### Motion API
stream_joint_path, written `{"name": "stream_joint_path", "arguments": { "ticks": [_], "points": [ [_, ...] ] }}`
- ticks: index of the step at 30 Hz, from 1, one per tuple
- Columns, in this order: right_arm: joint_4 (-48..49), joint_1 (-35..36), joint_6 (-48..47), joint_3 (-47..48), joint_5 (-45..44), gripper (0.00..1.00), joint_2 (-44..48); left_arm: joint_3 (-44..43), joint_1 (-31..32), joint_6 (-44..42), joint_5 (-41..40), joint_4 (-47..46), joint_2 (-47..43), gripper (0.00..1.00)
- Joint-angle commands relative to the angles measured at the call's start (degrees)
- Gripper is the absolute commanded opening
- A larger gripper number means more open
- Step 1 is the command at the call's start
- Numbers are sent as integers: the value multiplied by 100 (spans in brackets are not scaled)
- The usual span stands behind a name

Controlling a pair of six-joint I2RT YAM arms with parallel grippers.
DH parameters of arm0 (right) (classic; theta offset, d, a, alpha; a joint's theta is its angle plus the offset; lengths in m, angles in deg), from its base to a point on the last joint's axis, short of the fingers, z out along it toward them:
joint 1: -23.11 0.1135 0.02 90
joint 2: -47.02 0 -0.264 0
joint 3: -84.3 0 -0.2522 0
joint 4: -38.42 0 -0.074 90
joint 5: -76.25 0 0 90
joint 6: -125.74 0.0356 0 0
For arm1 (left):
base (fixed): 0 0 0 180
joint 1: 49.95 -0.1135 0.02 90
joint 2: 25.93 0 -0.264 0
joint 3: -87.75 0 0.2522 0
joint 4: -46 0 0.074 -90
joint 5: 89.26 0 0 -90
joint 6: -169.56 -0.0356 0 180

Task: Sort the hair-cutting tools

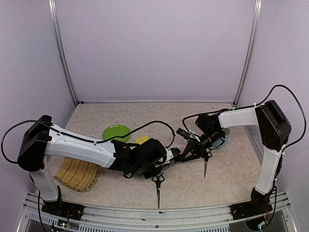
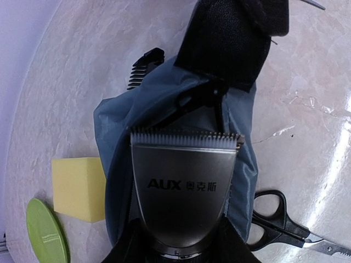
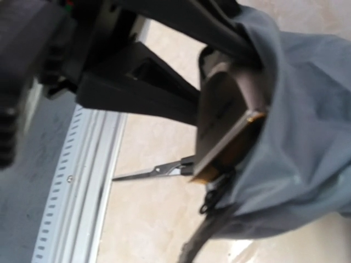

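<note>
My left gripper is shut on the black-and-silver electric clipper, whose toothed head points into the open mouth of the grey fabric pouch. My right gripper is shut on the pouch's far rim and holds it up. The clipper head shows inside the pouch mouth in the right wrist view. A black clipper guard lies just beyond the pouch. One pair of scissors lies near the front edge. A second pair of scissors lies beside the right gripper.
A yellow sponge and a green plate sit left of the pouch. A wicker basket lies under the left arm at the front left. A pale blue round thing sits behind the right wrist. The metal rail marks the table's near edge.
</note>
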Motion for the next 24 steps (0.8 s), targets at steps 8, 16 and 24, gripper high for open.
{"name": "stream_joint_path", "arguments": {
  "ticks": [8,16,24],
  "points": [
    [-1068,-80,-497,213,500,0,-254,62,-158,393,-576,253,-263,49],
    [-897,-89,-259,204,445,0,-247,145,-204,396,-332,-33,-613,56],
    [-713,-126,-72,142,334,0,-189,275,-657,1031,-65,163,-583,63]
  ]
}}
